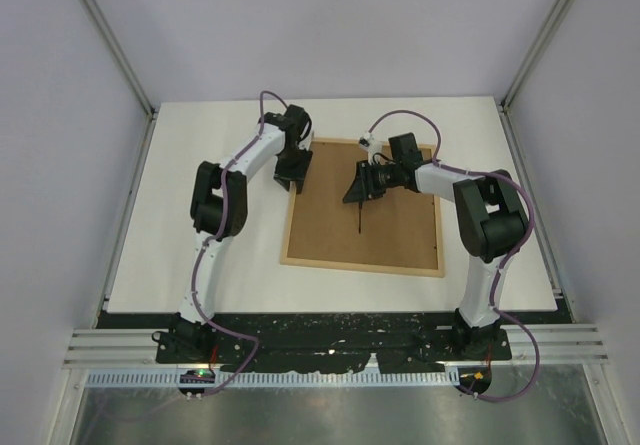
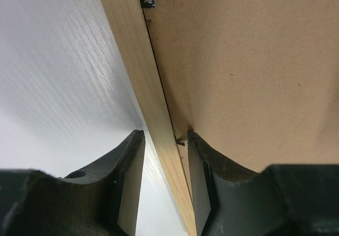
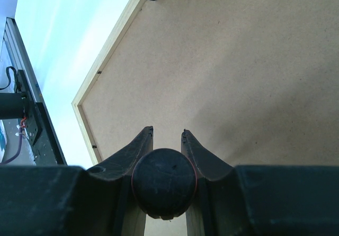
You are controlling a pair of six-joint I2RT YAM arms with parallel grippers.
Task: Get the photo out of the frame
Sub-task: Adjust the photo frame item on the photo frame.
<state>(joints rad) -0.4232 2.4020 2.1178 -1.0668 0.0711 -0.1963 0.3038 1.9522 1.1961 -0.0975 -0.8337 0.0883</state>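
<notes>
Pale walls (image 1: 320,25) enclose a white table (image 1: 200,165) where the frame (image 1: 390,235) lies back-up, left gripper (image 2: 164,140) parted astride its edge, right gripper (image 3: 167,132) clamping a black tool (image 3: 164,183).

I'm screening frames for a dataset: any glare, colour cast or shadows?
Top external: evenly lit, frame sharp. Left wrist: table washes out near-white lower left. Right wrist: table tinted pale blue; right claw, gripping a black tool, softly shadows the frame's back.

White-and-black arms (image 1: 252,155), purple cables (image 1: 237,200)
</notes>
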